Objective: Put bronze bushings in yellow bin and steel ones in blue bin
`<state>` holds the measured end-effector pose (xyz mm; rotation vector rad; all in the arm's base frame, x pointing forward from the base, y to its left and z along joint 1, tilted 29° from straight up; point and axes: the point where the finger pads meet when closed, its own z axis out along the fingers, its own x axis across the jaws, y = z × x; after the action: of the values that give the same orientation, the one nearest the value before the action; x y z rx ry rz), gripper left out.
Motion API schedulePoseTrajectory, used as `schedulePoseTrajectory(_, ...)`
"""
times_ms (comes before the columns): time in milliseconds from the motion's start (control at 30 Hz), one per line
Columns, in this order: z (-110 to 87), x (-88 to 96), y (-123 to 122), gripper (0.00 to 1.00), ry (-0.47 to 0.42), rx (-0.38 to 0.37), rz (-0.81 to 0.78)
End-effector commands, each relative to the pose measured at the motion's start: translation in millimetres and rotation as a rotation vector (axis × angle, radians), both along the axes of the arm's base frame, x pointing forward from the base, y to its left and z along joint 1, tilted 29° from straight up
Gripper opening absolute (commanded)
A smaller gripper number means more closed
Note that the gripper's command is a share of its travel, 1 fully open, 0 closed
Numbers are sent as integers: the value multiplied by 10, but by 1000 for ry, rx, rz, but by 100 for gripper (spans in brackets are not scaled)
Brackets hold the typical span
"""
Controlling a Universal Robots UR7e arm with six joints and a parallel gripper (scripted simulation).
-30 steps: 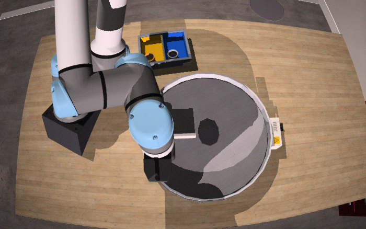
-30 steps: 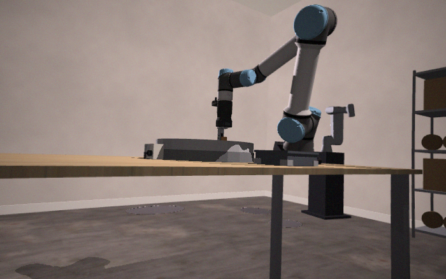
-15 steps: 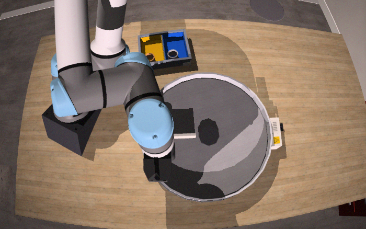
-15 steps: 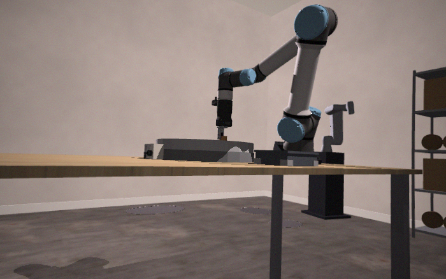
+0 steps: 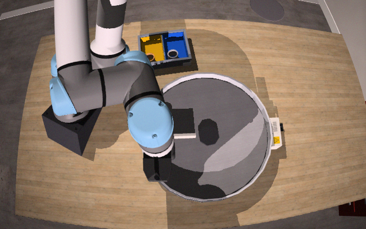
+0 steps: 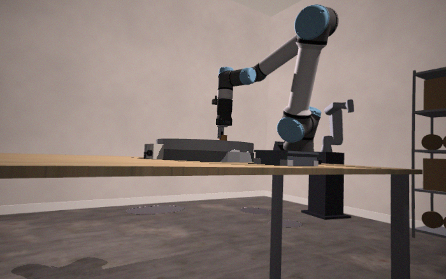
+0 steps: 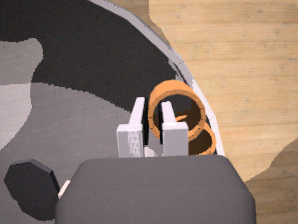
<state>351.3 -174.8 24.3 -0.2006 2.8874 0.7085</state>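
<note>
The bronze bushing (image 6: 223, 137) (image 7: 172, 87) is a short, open, orange-brown ring with a fairly thick wall. The hand (image 5: 157, 168) (image 6: 220, 135) (image 7: 153, 111) is closed on that wall, one finger inside the bore and the other outside, holding it above the turntable (image 5: 229, 100) (image 6: 204, 144) (image 7: 75, 110) near its raised rim. A second bronze ring (image 7: 213, 145) shows partly behind it, close to the rim. On the bench (image 5: 310, 94) (image 6: 98, 161) (image 7: 260, 60), the yellow bin (image 5: 153, 49) contains a bronze bushing partly hidden by the arm, and the adjoining blue bin (image 5: 178, 44) contains a steel-coloured bushing (image 5: 168, 54). A dark hub (image 5: 208, 132) (image 7: 30, 187) marks the turntable's middle, with a dark rectangular piece (image 5: 183, 121) between it and the arm. A pale box (image 5: 275, 132) with a yellow warning label adjoins the rim. From the top, the arm and hand hide the gripped piece.
</note>
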Motion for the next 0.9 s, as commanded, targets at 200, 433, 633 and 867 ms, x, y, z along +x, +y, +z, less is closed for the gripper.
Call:
schedulePoseTrajectory(200,30,-2,-22,0,-1,-2,0)
schedulePoseTrajectory(433,44,-3,-31,0,-1,-2,0)
schedulePoseTrajectory(633,80,-7,-54,0,-1,-4,0)
schedulePoseTrajectory(867,80,-7,-54,0,-1,-4,0)
